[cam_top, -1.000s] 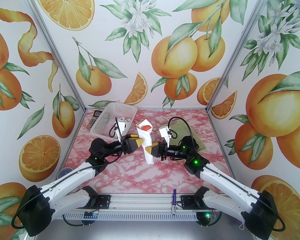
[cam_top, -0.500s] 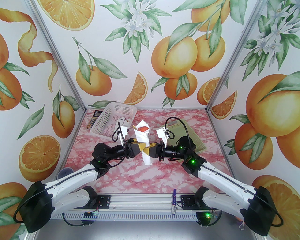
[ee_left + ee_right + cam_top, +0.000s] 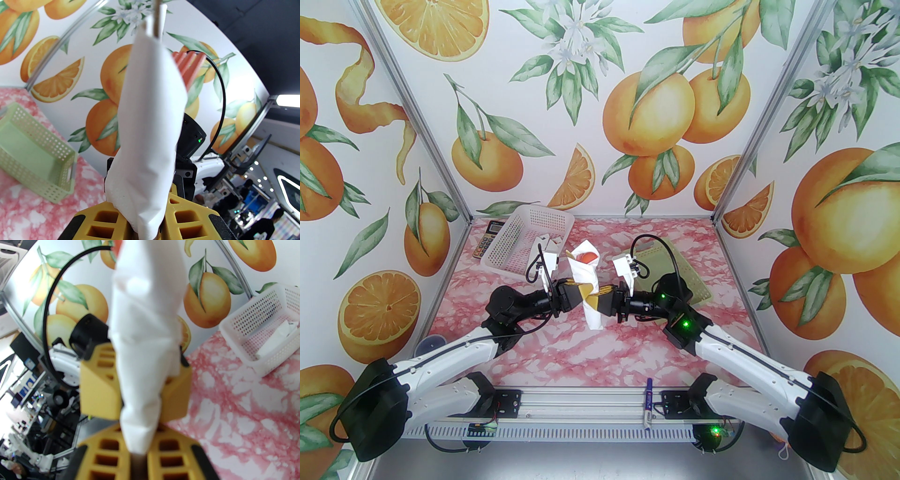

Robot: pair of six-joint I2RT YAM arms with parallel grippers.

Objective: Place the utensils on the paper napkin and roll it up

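A white paper napkin (image 3: 588, 286) rolled into a cone stands upright in mid-air over the middle of the table. The orange-red heads of the utensils (image 3: 587, 257) poke out of its top; fork tines (image 3: 188, 63) show behind the napkin (image 3: 150, 117) in the left wrist view. My left gripper (image 3: 580, 295) comes in from the left and is shut on the roll's lower part. My right gripper (image 3: 596, 301) pinches the same lower part from the right. The napkin (image 3: 143, 333) rises between the yellow fingers (image 3: 173, 455) in the right wrist view. The utensil handles are hidden inside the paper.
A white mesh basket (image 3: 520, 243) holding spare napkins sits at the back left, with a calculator (image 3: 486, 239) beside it. A green basket (image 3: 679, 272) lies behind the right arm. A marker pen (image 3: 647, 408) rests on the front rail, a blue cup (image 3: 427, 347) at the left edge.
My left gripper slid right up to the roll and its jaws closed on the paper. The right gripper shifted the roll slightly left and kept its grip.
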